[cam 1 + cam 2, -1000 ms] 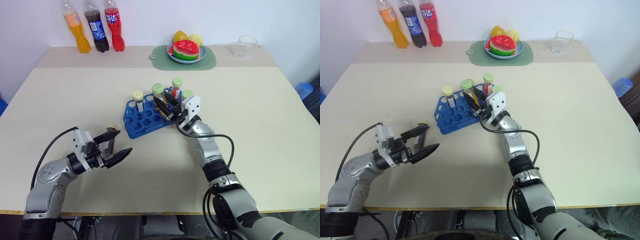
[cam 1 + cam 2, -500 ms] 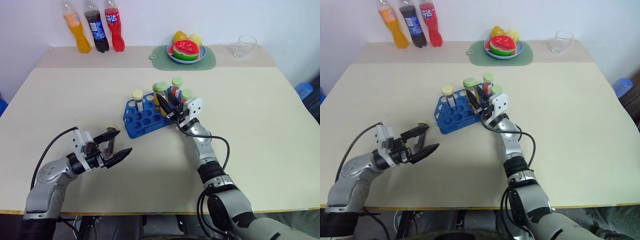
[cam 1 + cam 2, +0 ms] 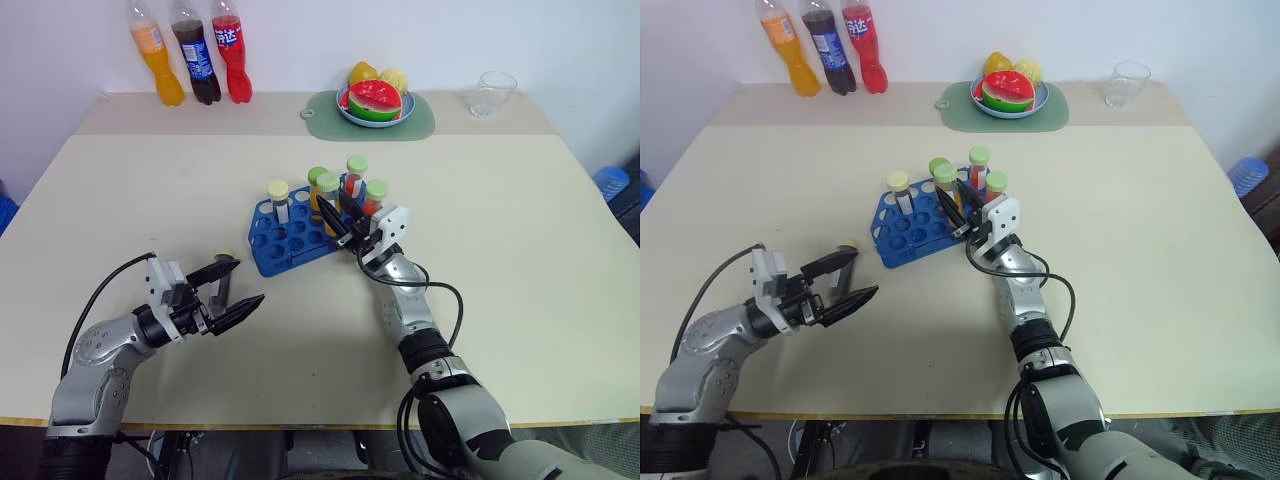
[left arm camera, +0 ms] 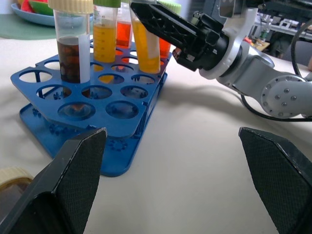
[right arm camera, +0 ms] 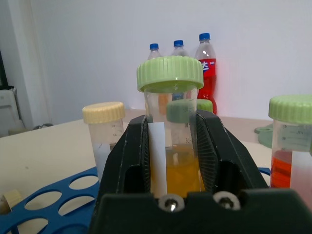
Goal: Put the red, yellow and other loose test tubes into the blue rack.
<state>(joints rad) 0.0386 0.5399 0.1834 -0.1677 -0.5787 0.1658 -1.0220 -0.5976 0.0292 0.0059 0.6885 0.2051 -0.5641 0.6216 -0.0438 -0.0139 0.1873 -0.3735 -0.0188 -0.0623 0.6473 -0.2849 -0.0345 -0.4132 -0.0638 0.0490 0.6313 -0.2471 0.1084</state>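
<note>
The blue rack (image 3: 283,248) stands mid-table. It holds a cream-capped tube of brown liquid (image 3: 277,197) and green-capped tubes of yellow (image 3: 316,181) and red (image 3: 356,170) liquid. My right gripper (image 3: 338,218) is shut on a green-capped tube of yellow liquid (image 5: 169,161). It holds that tube nearly upright over the rack's right side, lower end about level with the holes. My left gripper (image 3: 230,288) stands open, low over the table left of the rack. A loose cream-capped tube (image 3: 224,256) lies by its far finger.
Three soda bottles (image 3: 190,55) stand at the back left. A plate of fruit (image 3: 373,100) on a green mat and a clear glass (image 3: 493,92) sit at the back. Bare tabletop (image 3: 520,250) stretches right of the rack.
My right wrist has tipped a little, bringing the yellow tube more upright over the rack. The left arm has not moved.
</note>
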